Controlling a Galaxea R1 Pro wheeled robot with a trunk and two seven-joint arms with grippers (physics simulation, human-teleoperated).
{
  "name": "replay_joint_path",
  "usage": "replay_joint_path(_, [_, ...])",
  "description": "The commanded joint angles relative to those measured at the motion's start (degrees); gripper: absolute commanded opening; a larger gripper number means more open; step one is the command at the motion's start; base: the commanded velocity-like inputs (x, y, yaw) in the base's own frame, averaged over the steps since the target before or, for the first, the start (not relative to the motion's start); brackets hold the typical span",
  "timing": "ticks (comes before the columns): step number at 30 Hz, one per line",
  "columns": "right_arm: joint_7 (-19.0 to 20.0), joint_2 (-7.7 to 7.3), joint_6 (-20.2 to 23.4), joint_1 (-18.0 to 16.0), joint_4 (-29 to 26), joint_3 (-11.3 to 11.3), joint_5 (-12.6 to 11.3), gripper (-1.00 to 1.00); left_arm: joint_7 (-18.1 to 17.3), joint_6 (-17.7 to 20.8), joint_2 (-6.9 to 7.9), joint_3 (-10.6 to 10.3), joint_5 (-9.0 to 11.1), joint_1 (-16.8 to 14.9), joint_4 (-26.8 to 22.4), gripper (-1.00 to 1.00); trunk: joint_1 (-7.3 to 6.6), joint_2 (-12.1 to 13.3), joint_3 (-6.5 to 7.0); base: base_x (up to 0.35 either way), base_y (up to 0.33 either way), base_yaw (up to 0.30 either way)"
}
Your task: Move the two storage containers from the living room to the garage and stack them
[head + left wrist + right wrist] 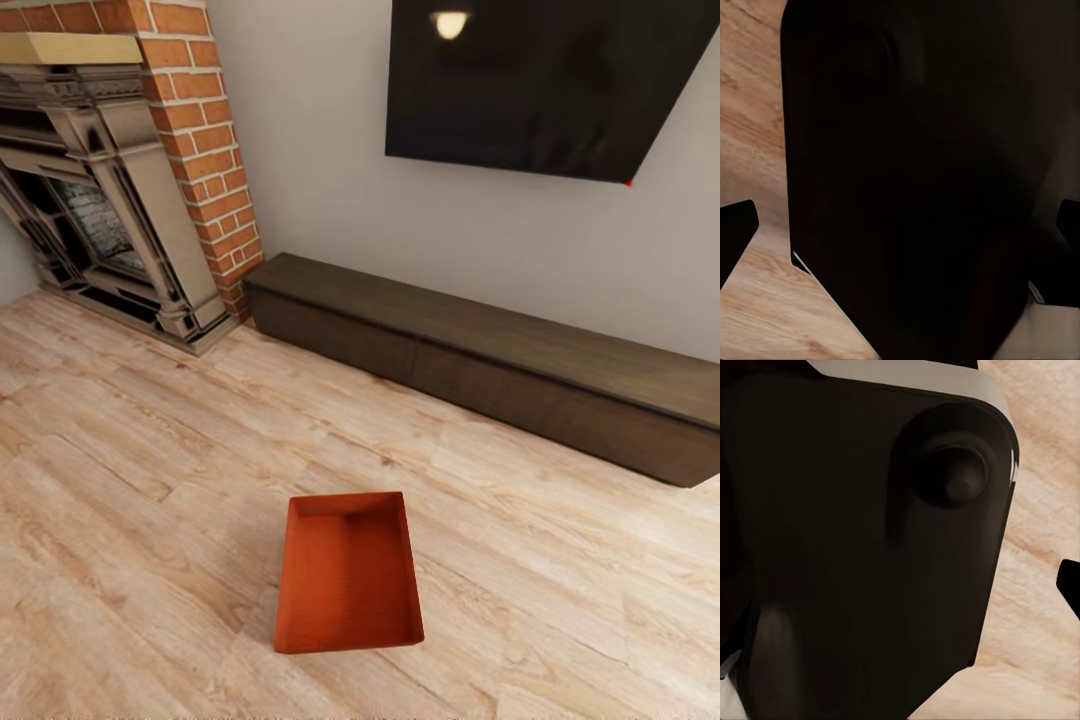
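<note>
One storage container (348, 575), an orange-red open-top bin, lies empty on the light wood plank floor of the living room, low in the middle of the head view. In the left wrist view my left gripper (900, 229) is open, its dark fingertips (735, 225) far apart at the picture's two sides, with a dark part of my own body (907, 172) between them. The right wrist view has one dark fingertip (1071, 585) of my right gripper (900, 592) at the picture's edge, set wide like the left one. Neither gripper holds anything.
A brick fireplace (120, 190) stands at the far left. A long low dark wood cabinet (480, 370) runs along the grey wall under a black wall TV (550, 85). Wood plank floor (130, 480) stretches all around the bin.
</note>
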Motion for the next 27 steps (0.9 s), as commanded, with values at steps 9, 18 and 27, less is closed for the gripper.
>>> replay_joint_path(9, [-0.05, 0.05, -0.3, -0.05, 0.15, 0.48, -0.5, 1.0, 0.1, -0.14, -0.02, 0.03, 0.46, 0.01, 0.04, 1.0, 0.0, -0.02, -0.86, 0.0, 0.0, 0.0])
replay_joint_path(18, [-0.05, 0.05, -0.3, -0.05, 0.15, 0.48, -0.5, 1.0, 0.1, -0.14, -0.02, -0.01, 0.46, 0.0, 0.04, 1.0, 0.0, -0.02, -1.68, 0.0, 0.0, 0.0])
replay_joint_path(27, [-0.05, 0.05, -0.3, -0.05, 0.13, 0.48, -0.5, 1.0, 0.1, -0.14, -0.02, 0.0, 0.48, -0.02, 0.04, 1.0, 0.0, -0.02, -2.5, 0.0, 0.0, 0.0])
